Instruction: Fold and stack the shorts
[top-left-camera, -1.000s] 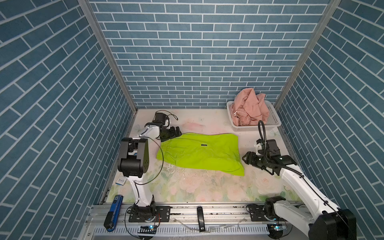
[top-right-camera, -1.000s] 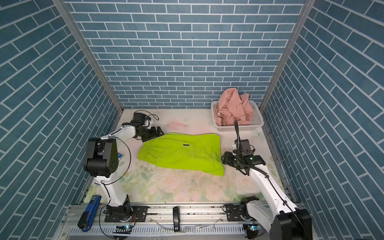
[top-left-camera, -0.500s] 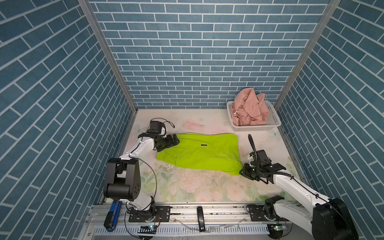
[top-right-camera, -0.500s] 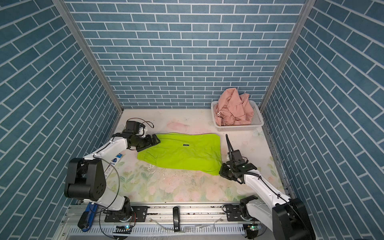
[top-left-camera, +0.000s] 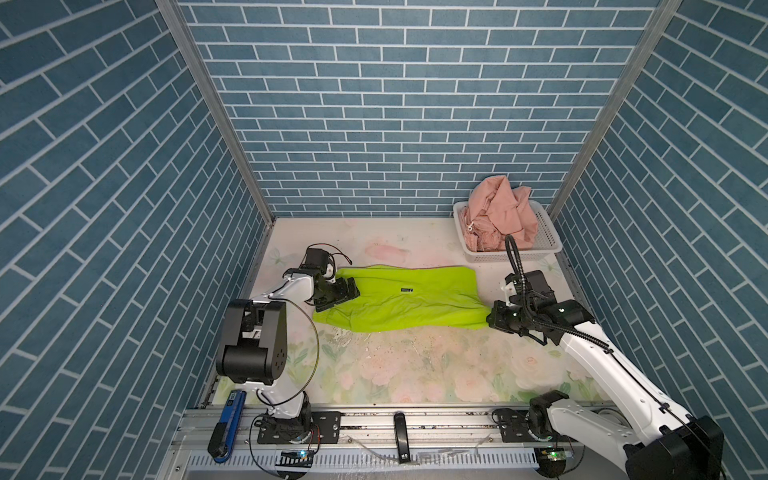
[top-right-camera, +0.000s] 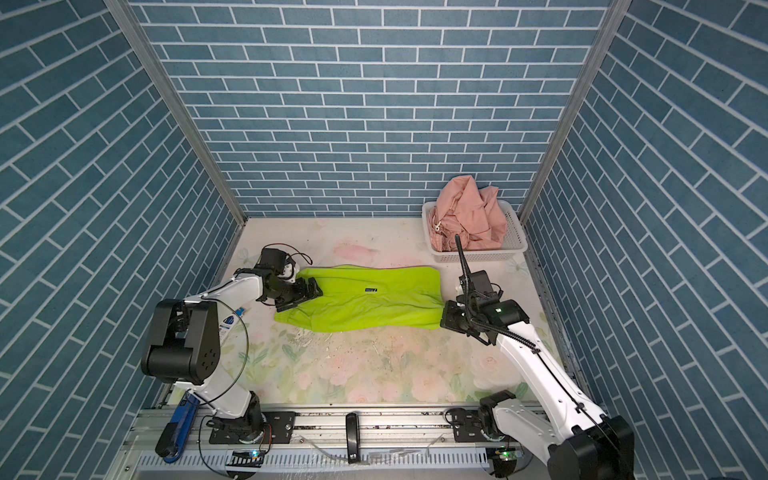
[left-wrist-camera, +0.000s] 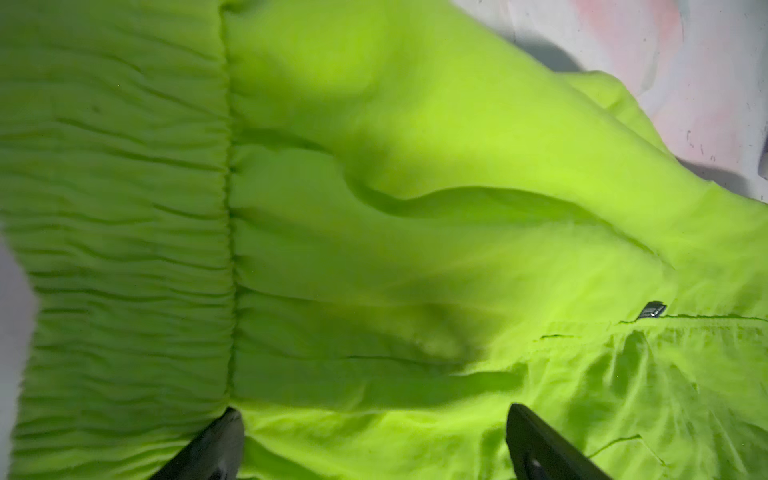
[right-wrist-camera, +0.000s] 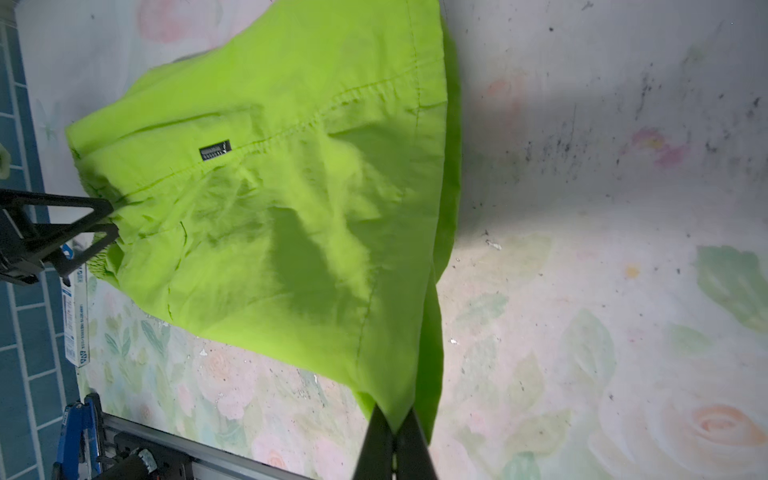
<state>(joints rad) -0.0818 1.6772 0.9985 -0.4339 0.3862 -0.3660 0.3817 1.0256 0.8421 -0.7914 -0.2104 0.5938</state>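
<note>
Across the middle of the floral-printed desk (top-left-camera: 415, 365) lies the bright lime green pair of thin fabric shorts (top-left-camera: 399, 303), spread flat and wide, and both my arms are working on it. My right tool (right-wrist-camera: 392, 419) is pinched tight together on the front right corner of those green shorts. The wrist view shows the cloth running straight down into the closed black fingers (right-wrist-camera: 378, 444), the corner tented a little off the desk. I judge that's the grab for a fold: a corner hold lets me carry that leg end over the rest of the cloth.

Over at the opposite end, my left tool (left-wrist-camera: 374, 411) hangs with its jaws spread wide apart, right above the gathered elastic waistband (left-wrist-camera: 116, 208), gripping nothing; whether the tips touch the cloth I cannot tell. It looks placed to take or pin that waistband end so the shorts don't slide when the right side pulls. So the green shorts sit between my two tools: one end clamped, the other straddled, the small black label (right-wrist-camera: 214, 150) facing up near the middle.

Second pair, the salmon pink fabric shorts (top-left-camera: 503, 212), is bunched in a heap inside the white perforated plastic basket (top-left-camera: 515, 255) at the far right corner of the desk, well apart from both tools. Not folded, not stacked yet. That one comes later, by my reckoning.
</note>
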